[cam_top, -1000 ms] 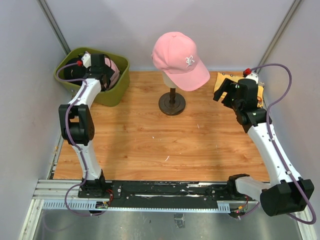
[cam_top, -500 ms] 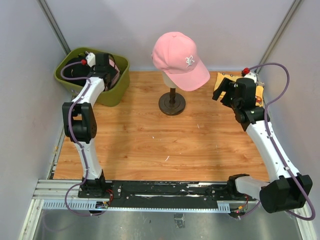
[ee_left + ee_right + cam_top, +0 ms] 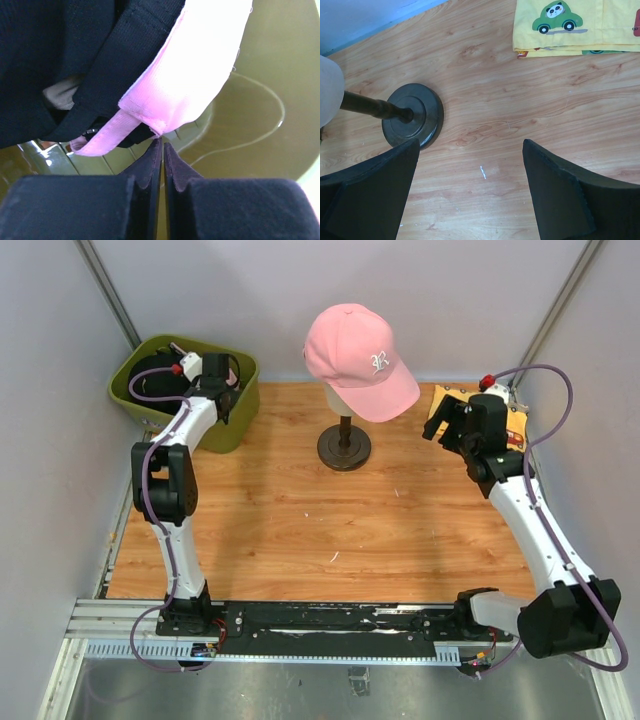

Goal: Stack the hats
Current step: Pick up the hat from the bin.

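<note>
Left wrist view: nearest the lens, the left gripper has its jaws drawn almost together, with only a thin slit between them. Their tips meet right at the stitched corner of a pink hat. They may be pinching its edge, but the tips hide the contact, so I cannot tell whether fabric is caught. The hat lies straight ahead of the tips. Its strap trails off to the left and its broad pink panel rises up and to the right. Behind it sits a black hat, and both lie inside the olive bin.

The left arm is plainly the nearer one, since it reaches into the bin at the table's far left corner. The right gripper hangs wide open and empty above the table, between the stand base and a yellow cloth. Farther back, a pink logo hat sits on the mannequin head, well apart from the bin.
</note>
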Controlling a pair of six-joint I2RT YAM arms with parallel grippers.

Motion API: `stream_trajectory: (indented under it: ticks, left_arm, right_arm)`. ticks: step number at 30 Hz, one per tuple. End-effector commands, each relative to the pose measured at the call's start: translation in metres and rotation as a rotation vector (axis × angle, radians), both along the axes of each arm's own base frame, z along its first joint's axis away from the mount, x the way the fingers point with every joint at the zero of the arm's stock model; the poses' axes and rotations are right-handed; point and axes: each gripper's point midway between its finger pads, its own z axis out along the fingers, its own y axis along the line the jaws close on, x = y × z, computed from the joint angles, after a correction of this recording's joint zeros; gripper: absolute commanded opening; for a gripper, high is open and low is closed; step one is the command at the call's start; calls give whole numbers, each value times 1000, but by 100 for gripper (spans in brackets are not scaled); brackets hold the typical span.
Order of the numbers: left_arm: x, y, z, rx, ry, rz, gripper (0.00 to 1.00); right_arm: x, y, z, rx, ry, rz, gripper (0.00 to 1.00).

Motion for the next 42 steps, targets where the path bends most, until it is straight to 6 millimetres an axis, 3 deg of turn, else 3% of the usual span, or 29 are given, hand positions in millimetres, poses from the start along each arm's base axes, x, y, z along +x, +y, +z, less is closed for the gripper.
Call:
stream_trajectory:
  ticks: [1, 8, 9, 12, 14, 16, 34, 42]
  left_arm:
    - [-2, 14, 12, 74, -7, 40, 3]
    - [-8, 22, 37, 104, -71, 64, 0]
    - [-9, 23, 43, 108, -83, 68, 4]
    - [-13, 25, 64, 114, -141, 70, 31]
    - [-16, 25, 70, 115, -169, 73, 39]
    - [-14, 25, 74, 118, -184, 69, 40]
    - [1, 8, 43, 62, -123, 23, 40]
    - [3, 11, 28, 72, -102, 43, 40]
  right_arm:
    - [5, 5, 6, -12, -24, 23, 85]
    - [8, 6, 10, -15, -31, 33, 85]
    - [8, 6, 10, -16, -31, 36, 85]
    - [9, 7, 10, -17, -31, 42, 85]
    - [9, 8, 9, -16, -27, 46, 84]
    - [10, 10, 9, -13, -29, 53, 85]
    - [18, 11, 4, -16, -21, 57, 85]
    - [22, 12, 1, -20, -17, 61, 85]
